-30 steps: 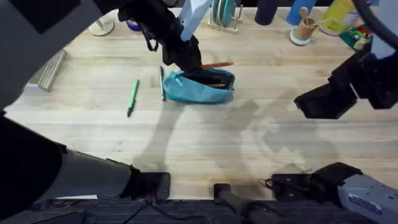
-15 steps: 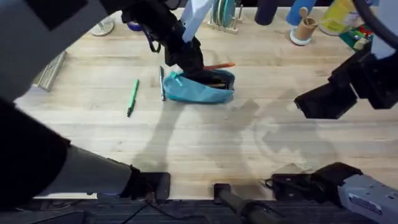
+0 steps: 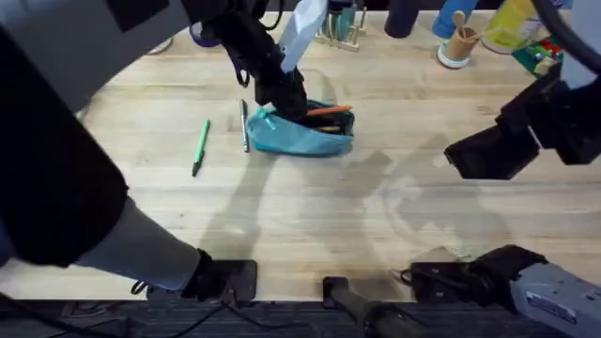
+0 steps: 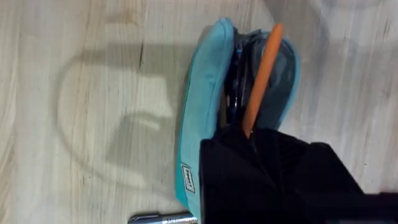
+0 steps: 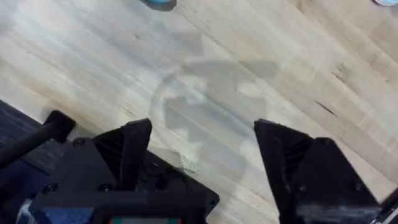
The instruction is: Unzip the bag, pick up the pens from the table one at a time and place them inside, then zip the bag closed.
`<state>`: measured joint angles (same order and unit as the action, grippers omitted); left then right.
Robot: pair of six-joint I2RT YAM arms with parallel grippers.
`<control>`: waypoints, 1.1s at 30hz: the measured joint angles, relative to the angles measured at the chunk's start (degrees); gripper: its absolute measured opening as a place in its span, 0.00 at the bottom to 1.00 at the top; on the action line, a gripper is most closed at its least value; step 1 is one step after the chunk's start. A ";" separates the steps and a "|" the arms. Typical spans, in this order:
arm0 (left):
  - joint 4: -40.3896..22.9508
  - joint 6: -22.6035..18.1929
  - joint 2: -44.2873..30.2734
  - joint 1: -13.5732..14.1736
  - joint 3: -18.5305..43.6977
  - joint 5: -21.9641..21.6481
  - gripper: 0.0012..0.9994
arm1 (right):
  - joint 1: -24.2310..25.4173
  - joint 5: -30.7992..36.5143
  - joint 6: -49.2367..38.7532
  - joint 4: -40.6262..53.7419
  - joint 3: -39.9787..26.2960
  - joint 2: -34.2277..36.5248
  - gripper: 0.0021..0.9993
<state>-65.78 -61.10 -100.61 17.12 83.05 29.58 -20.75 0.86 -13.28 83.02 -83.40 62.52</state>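
Orange pen [image 3: 329, 110] going into the open bag [image 3: 302, 133], pinched at its near end by the left gripper [image 3: 293, 101].

Lying along the bag's gaping zipper mouth, far end over the dark lining, near end clamped between black fingers [image 4: 267, 168] closed on it. Bag flat on the table [image 3: 310, 216], towards its far side. Just left of the bag, touching or nearly so: dark grey pen [image 3: 244, 125]. Farther left of the bag, well apart: green pen [image 3: 200, 146]. Well right of the bag, raised above bare planks: right gripper [image 5: 202, 158], fingers spread wide, empty.
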 joint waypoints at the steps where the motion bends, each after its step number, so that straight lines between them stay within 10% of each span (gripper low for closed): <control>1: 0.01 0.00 -0.40 0.00 0.00 -0.11 0.04 | 0.00 0.00 0.00 0.00 0.00 0.00 1.00; 25: 0.22 0.00 -1.87 0.22 -0.13 -2.42 0.04 | 0.00 0.00 0.00 0.00 0.00 0.00 1.00; 31: 0.41 -0.21 -1.87 0.22 -0.13 -2.44 0.86 | 0.00 0.00 0.00 0.00 0.00 0.00 1.00; 33: 0.38 -0.04 -1.87 0.22 -0.13 -2.45 0.98 | 0.00 0.00 0.00 0.00 0.00 0.00 1.00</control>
<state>-65.40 -61.14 -102.48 17.34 82.91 27.14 -20.75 0.86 -13.28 83.02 -83.40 62.52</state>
